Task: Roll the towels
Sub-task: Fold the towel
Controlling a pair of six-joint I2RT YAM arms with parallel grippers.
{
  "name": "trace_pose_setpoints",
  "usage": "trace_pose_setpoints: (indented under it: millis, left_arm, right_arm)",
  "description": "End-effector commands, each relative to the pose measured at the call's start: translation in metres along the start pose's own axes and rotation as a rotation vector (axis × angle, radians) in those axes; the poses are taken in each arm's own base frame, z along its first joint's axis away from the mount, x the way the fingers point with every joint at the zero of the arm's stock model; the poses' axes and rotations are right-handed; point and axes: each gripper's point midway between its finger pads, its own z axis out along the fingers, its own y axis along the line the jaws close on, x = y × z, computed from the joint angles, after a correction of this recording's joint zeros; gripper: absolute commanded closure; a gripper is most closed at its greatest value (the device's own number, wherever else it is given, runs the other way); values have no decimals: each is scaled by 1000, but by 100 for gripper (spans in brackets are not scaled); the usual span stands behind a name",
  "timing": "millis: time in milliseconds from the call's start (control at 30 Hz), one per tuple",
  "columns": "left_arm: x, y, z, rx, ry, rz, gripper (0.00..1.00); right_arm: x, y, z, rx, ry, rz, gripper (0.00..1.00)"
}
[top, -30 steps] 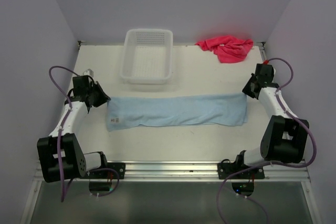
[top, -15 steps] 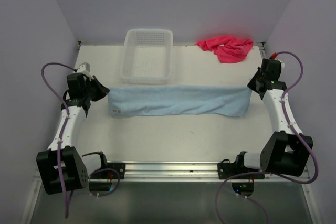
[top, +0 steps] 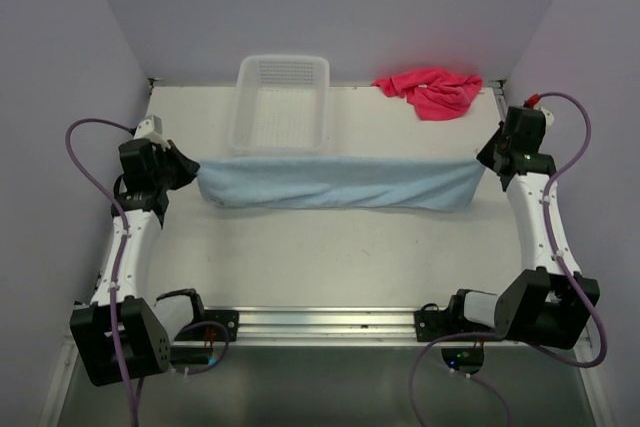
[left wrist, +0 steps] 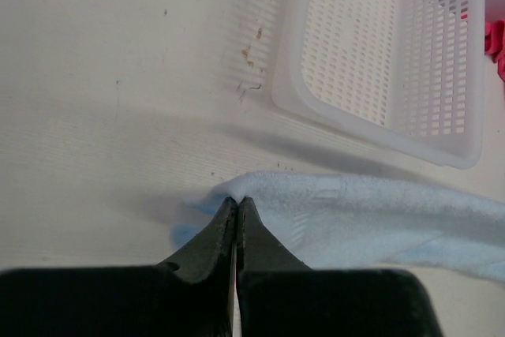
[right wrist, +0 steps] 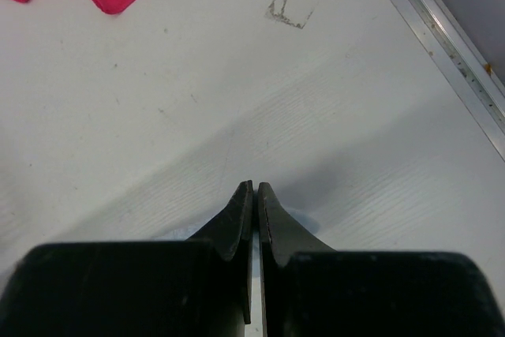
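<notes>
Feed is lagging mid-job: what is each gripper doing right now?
Left gripper: closed on the blue towel, left end.
Right gripper: closed on the blue towel, right end.

The blue towel point(top: 335, 183) no longer lies flat and wide, well short of the basket point(top: 238, 107). It now hangs as a narrower, taut band, and its top edge reaches the basket's near rim. The left gripper point(top: 194, 169) and the right gripper point(top: 482, 160), each at one end of the towel, have moved away from the arm bases. Both now sit level with the basket's near rim, one on either side of it, and both arms reach out straighter.
</notes>
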Motion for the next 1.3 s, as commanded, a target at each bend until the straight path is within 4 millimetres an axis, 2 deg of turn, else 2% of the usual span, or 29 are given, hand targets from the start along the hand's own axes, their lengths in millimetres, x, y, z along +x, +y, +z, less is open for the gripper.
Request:
trace_pose_setpoints:
  millis: [0,333,500,600,767,933,1100,1267]
  left_arm:
    - [-38,-7,-7,10,-127,45,100]
    - [-49,-7,-19,-17,-171,54,100]
    - [-49,-5,-28,-39,-184,43,100]
    - [-49,-5,-36,-54,-194,27,100]
    - [-42,0,-56,-92,-211,10,100]
    - [-20,12,-64,-134,-191,-10,100]
    - [-1,26,-57,-178,-139,-16,100]
    - [14,34,-31,-193,-37,-33,100]
  right_arm:
    - [-30,7,-25,-34,-87,36,100]
    - [-33,7,-45,-54,-92,24,100]
    - [-31,9,-62,-92,-95,16,100]
    - [-22,6,-71,-102,-77,8,100]
    - [11,-4,-84,-128,-39,3,100]
    - [34,-10,-100,-163,-18,-6,100]
    - [50,-16,-93,-148,21,-18,100]
    - [64,-16,-60,-107,104,-30,100]
